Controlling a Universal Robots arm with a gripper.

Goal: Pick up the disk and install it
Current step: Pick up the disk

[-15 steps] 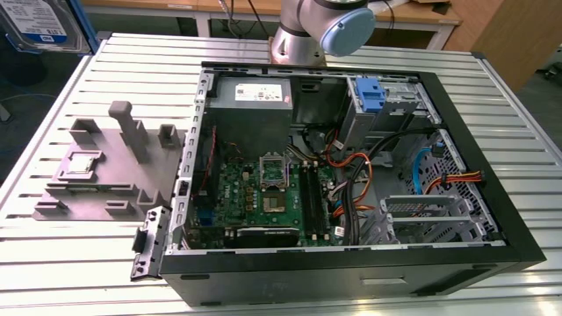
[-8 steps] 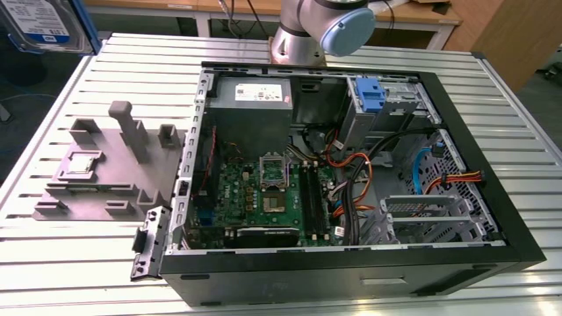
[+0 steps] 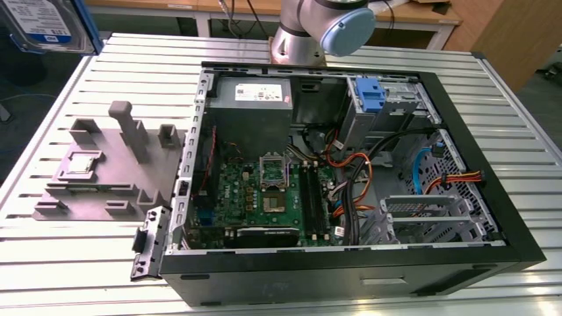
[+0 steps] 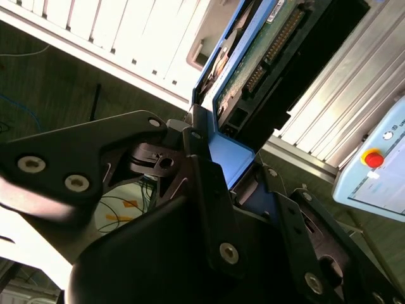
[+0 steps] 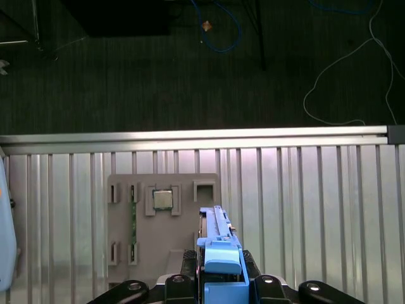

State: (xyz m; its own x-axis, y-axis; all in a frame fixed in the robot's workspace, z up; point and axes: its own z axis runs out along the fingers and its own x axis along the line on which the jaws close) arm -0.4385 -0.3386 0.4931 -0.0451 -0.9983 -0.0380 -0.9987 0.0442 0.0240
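The disk (image 3: 46, 23), a silver drive with a white-and-blue label in a blue carrier, hangs high at the far corner on the exterior view's left, well off the table. In the second wrist view my gripper (image 4: 233, 166) is shut on the carrier's blue end, and the disk (image 4: 269, 44) shows its green circuit-board side. In the first wrist view the disk (image 5: 218, 244) stands edge-on between the black fingers (image 5: 185, 258), above the grey fixture (image 5: 162, 253).
An open computer case (image 3: 491, 257) lies on the slatted metal table (image 3: 518, 138), with a drive bay holding a blue part (image 3: 373, 99) at its far side. The grey fixture (image 3: 97, 178) carries a processor chip (image 5: 162, 200). A pendant with a red button (image 4: 373, 158) is nearby.
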